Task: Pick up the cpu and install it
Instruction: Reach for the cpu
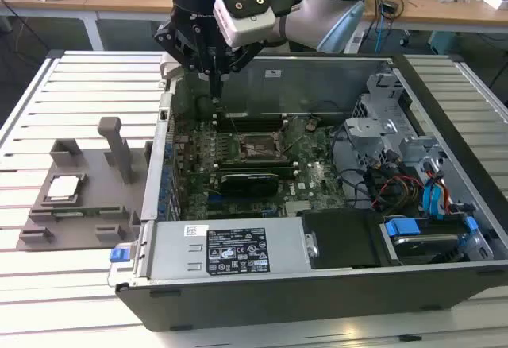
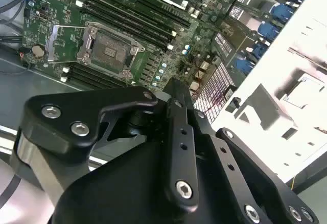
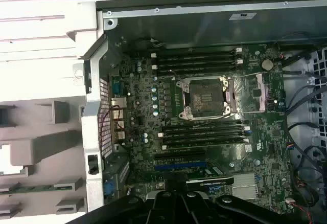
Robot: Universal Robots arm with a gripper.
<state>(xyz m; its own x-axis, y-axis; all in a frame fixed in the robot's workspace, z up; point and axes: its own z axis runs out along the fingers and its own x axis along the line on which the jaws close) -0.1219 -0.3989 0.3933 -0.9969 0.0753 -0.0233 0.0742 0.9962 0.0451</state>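
The cpu [image 1: 63,188], a small pale silver square, lies in a recess of the grey holder [image 1: 87,205] on the slatted table, at the exterior view's left, outside the case. My gripper [image 1: 215,87] hangs over the back left corner of the open computer case, well apart from the cpu, its fingers shut with nothing between them. The empty cpu socket [image 1: 255,148] sits mid-motherboard, towards the exterior view's right of the gripper. Both wrist views show the socket [image 2: 108,50] [image 3: 207,95] with its dark pin field bare. The black gripper [image 2: 173,93] fills the foreground there.
The case wall [image 1: 163,125] stands between the gripper and the holder. An upright post [image 1: 119,149] rises from the holder near the cpu. A graphics card [image 1: 250,179], memory slots, cables and drive cages [image 1: 397,141] crowd the case interior. A power supply [image 1: 230,249] sits along the front.
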